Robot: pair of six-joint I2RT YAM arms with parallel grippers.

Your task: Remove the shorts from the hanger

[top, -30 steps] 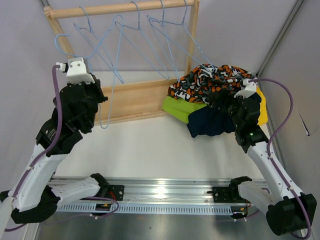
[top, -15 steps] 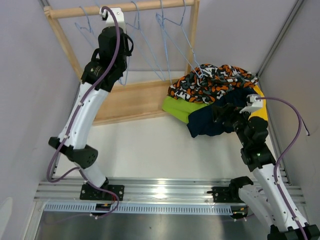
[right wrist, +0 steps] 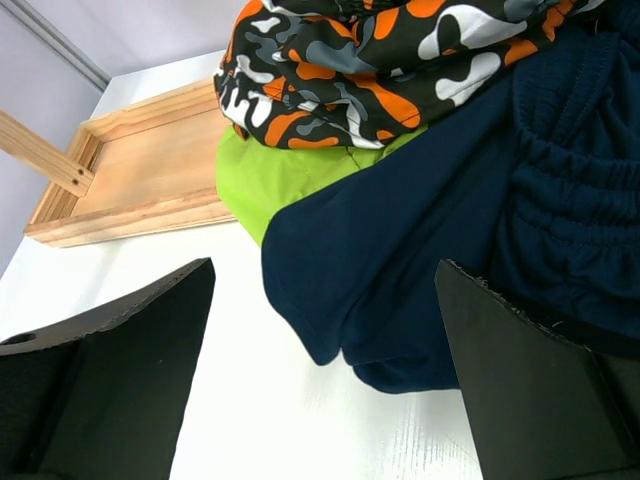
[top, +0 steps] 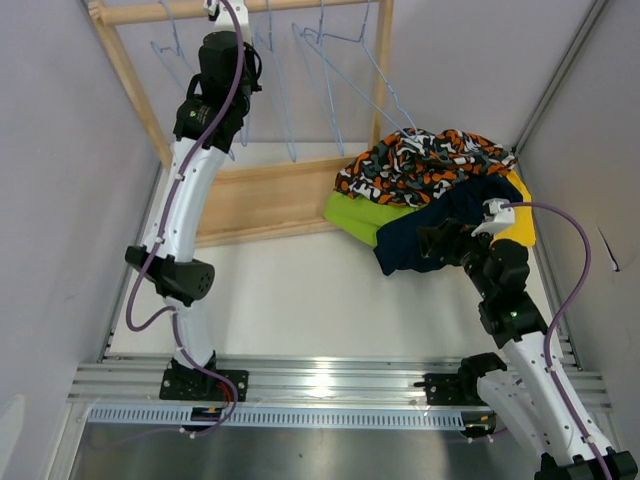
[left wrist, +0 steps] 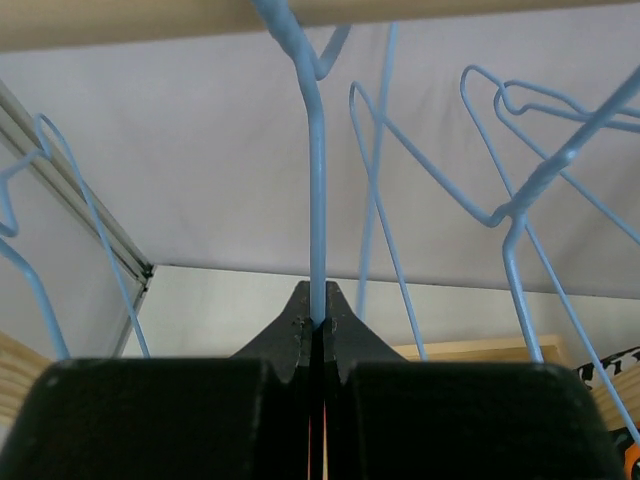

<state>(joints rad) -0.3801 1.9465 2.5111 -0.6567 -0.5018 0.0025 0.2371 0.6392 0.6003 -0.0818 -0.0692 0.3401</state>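
The wooden rack fills the upper left of the top view and stands on the white counter. At upper right lies a heap of shorts, all off the wire. The patterned shorts are on top and the navy shorts at the front. The lime green shorts poke out to the left, and the yellow shorts show at the right edge. No light blue pair shows; it may be buried. Every hanger under the rail looks bare.

The left claw is pinched fully together on one arm of a blue wire hanger, low in the centre of its wrist view, below the neck. The right claw is spread wide and holds nothing, close to the hem of the navy pair.

The removal looks essentially done. To handle the held hanger well, keep the pinch on that arm and avoid twisting, so the hook neither jumps the rail nor snags the neighbouring hangers crowded beside it. The right claw should lift clear without dragging the cloth.

No brand, label or lettering can be read anywhere.
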